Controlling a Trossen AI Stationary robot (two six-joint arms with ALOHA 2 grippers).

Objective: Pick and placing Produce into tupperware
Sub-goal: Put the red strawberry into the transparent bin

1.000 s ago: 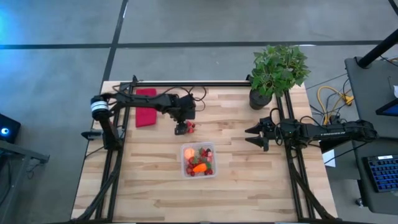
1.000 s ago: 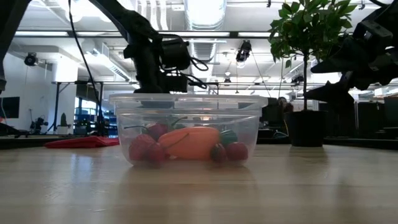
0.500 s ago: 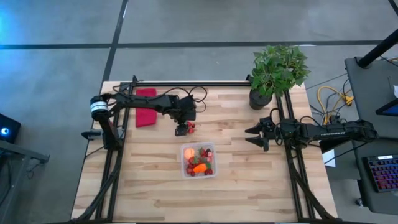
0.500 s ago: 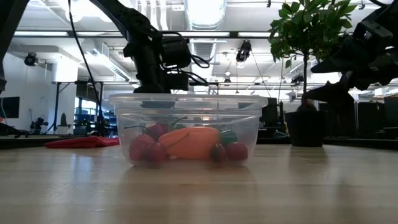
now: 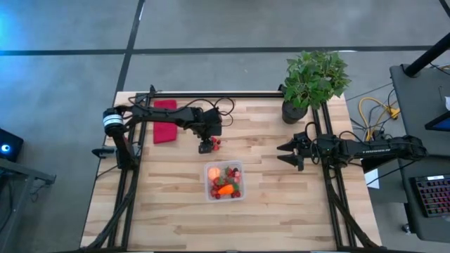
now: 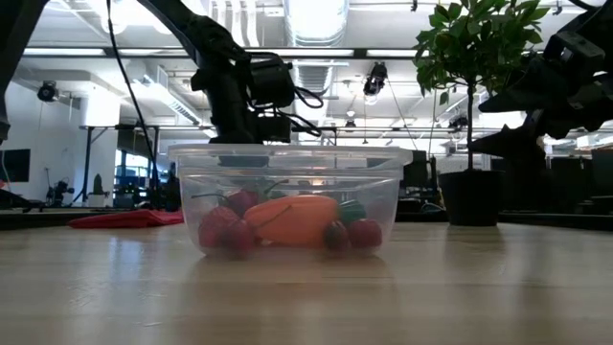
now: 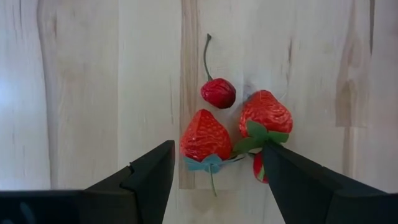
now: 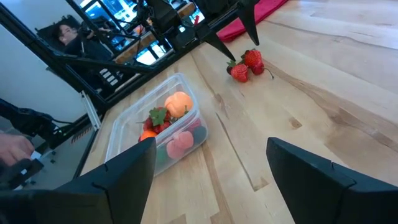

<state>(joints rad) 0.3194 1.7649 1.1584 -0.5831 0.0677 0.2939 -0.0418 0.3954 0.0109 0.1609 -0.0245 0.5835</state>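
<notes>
Strawberries (image 7: pixel 205 137) lie on the table beyond the tupperware (image 5: pixel 224 180); left gripper (image 7: pixel 214 177), jaws spread, hovers above them. Descend centred on one berry, avoiding neighbours. Right gripper (image 5: pixel 285 154) waits, spread.

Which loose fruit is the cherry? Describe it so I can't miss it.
On the bare table, under the left pincer, lies a small fruit cluster. The cherry is its smallest, darkest piece, round with a long thin stem, beside larger strawberries.

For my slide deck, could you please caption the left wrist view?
Open left gripper poised over three strawberries and a cherry lying on the wooden table.
</notes>
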